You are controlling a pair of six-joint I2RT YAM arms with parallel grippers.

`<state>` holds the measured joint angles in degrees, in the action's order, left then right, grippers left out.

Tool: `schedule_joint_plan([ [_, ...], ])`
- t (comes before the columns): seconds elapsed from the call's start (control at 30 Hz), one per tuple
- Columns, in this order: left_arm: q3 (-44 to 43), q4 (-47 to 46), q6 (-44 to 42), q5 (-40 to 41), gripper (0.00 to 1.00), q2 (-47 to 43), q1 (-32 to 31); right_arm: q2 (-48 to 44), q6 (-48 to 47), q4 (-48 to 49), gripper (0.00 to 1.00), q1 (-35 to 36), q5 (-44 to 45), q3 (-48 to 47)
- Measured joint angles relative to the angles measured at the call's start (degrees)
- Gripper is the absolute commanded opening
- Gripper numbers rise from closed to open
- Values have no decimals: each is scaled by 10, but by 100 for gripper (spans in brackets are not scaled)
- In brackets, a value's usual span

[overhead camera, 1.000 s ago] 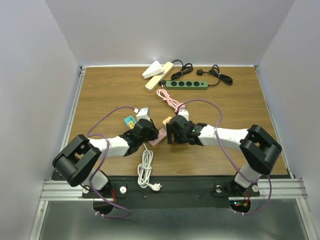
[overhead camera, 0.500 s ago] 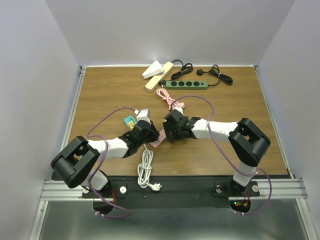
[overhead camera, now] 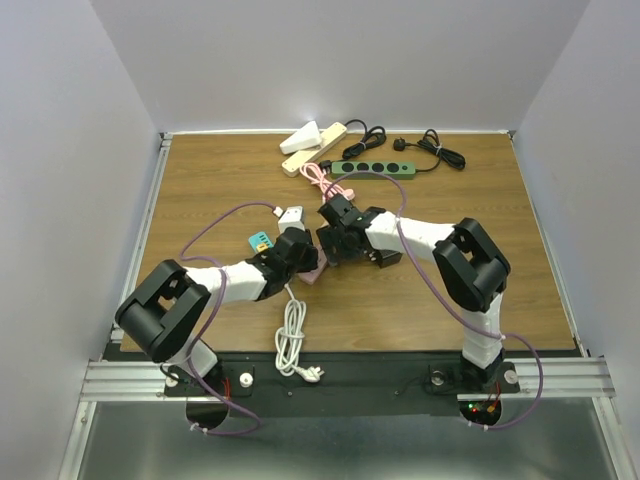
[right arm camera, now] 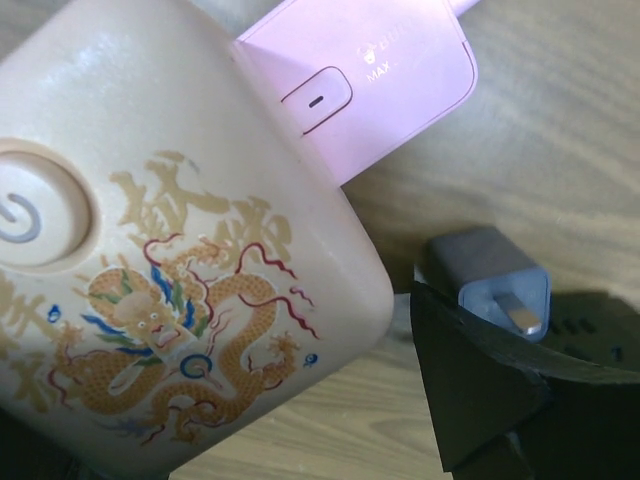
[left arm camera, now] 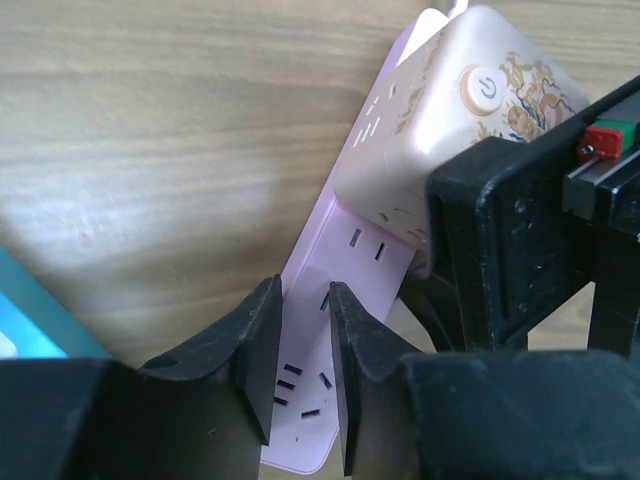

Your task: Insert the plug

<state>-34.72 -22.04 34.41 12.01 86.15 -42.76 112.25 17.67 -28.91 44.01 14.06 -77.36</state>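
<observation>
The plug, a cream block with a round power button and a printed dragon, sits on top of the pink power strip near the middle of the wooden table. It covers the strip's far half, and the strip's switch end shows past the block in the right wrist view. Whether its pins are fully home is hidden under the block.

The right gripper reaches in from the right and stands wide around the block. One black finger is right beside the block's side, but I cannot tell whether the claw is clenched on it or only straddling it. A small grey block lies just behind that finger.

The left gripper is over the strip's near half. Its two fingers are parted by a narrow gap with only the socket face showing between them, so it is released and grasps nothing.

A teal item lies just left of the left gripper. A coiled white cable lies near the front edge. A pink cable runs from the strip toward the back. There, a green power strip, a cream strip and black cables lie well apart from the arms
</observation>
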Motion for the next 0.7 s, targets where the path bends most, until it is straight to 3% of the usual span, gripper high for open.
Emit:
schedule_joint_plan([
  [0.2,-43,8,-20,4,36,37,22,35,-23,-6,87,-24,-13,-54],
  [0.43,-51,32,-31,-35,46,25,42,24,-24,38,94,-49,-22,-39],
  [0.7,-51,85,-41,-103,57,-9,41,-139,16,126,98,-78,-59,76],
])
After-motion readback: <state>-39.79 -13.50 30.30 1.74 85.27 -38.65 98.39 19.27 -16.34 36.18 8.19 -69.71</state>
